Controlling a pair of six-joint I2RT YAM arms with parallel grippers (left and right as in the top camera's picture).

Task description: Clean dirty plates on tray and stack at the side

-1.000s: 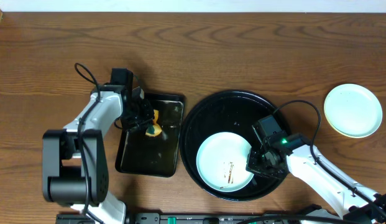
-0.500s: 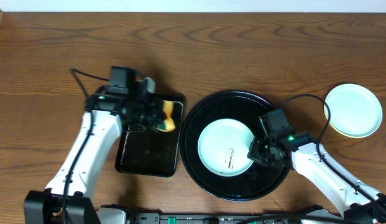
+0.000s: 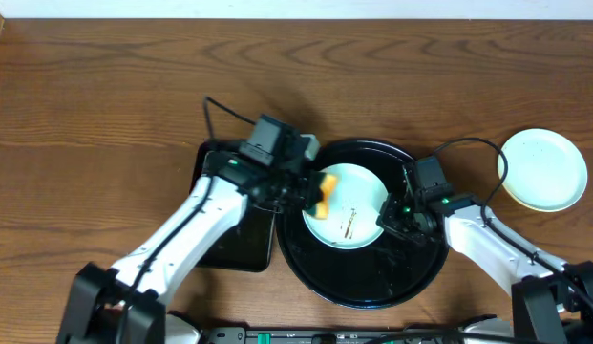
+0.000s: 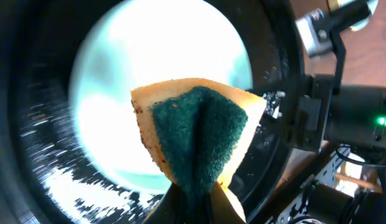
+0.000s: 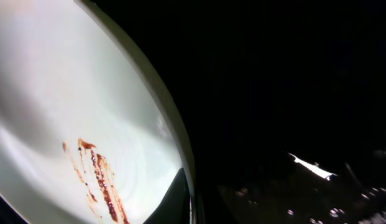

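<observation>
A pale blue plate [image 3: 353, 203] with a brown sauce smear [image 3: 351, 225] is on the large round black tray [image 3: 411, 277]. My right gripper [image 3: 386, 222] is shut on the plate's right rim; in the right wrist view a finger [image 5: 180, 198] grips the rim beside the smear [image 5: 96, 177]. My left gripper [image 3: 310, 194] is shut on a yellow and green sponge [image 3: 323, 194] over the plate's left part. In the left wrist view the sponge [image 4: 196, 140] hangs above the plate [image 4: 149, 56]. A second, clean-looking plate [image 3: 541, 169] lies on the table at the right.
A small rectangular black tray [image 3: 234, 244] lies left of the round tray, under my left arm. A cable [image 3: 468, 153] loops from my right arm toward the plate at the right. The wooden table [image 3: 105, 86] surrounds everything.
My left arm has carried the sponge right from the rectangular tray to above the plate. My right gripper has shifted the plate up on the round tray.
</observation>
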